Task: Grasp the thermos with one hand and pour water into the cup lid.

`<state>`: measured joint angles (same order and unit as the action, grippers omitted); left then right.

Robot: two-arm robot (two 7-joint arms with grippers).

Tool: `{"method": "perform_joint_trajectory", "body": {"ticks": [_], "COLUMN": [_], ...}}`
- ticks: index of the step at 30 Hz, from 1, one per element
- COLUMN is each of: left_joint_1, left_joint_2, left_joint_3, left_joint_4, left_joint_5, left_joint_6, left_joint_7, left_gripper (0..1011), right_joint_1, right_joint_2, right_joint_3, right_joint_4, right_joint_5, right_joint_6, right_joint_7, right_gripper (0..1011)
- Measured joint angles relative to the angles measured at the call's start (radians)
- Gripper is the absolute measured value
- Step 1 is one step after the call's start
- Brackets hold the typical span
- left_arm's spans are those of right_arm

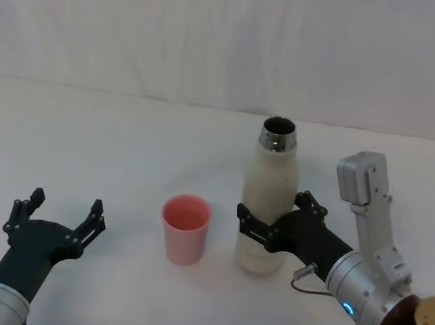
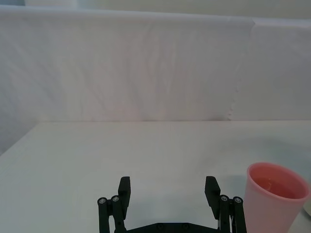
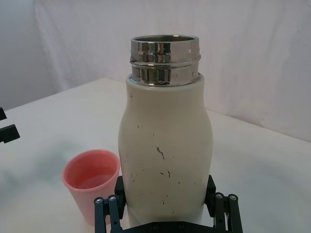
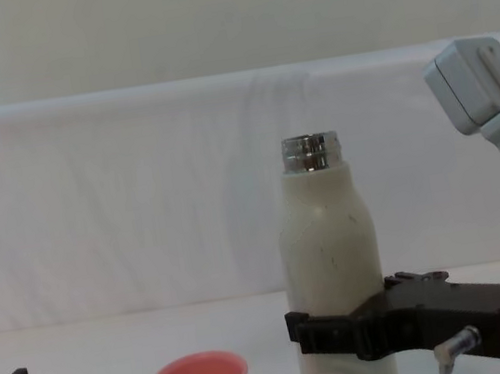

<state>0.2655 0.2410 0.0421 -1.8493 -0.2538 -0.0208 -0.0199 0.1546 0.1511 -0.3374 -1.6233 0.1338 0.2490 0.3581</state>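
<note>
right end effector (image 1: 266,221) is clasping the upright thermos (image 1: 267,209); cup lid (image 1: 185,228) at its 9 o'clock is already showing water; left end effector (image 1: 62,214) is idling wide.

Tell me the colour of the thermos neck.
Shiny silver steel on the thermos neck, clearest in the right wrist view.

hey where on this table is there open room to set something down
Bare table runs behind the cup lid and thermos to the far edge, and between the idle, open left end effector and the cup lid. It is crowded around the thermos: the right end effector straddles it, with the cup lid close beside.
</note>
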Motion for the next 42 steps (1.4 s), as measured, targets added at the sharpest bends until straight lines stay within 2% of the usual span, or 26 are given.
{"method": "perform_joint_trajectory", "body": {"ticks": [31, 42], "left_joint_1": [0.0, 0.0], "left_joint_2": [0.0, 0.0], "left_joint_3": [0.0, 0.0], "left_joint_4": [0.0, 0.0], "left_joint_5": [0.0, 0.0], "left_joint_6": [0.0, 0.0], "left_joint_7": [0.0, 0.0], "left_gripper": [1001, 1001], "right_joint_1": [0.004, 0.006], "right_joint_2": [0.054, 0.064], "right_joint_3": [-0.044, -0.051], "right_joint_4": [0.016, 0.016], "right_joint_5": [0.078, 0.09], "right_joint_6": [-0.024, -0.025], "right_joint_7": [-0.042, -0.045], "right_gripper": [957, 957]}}
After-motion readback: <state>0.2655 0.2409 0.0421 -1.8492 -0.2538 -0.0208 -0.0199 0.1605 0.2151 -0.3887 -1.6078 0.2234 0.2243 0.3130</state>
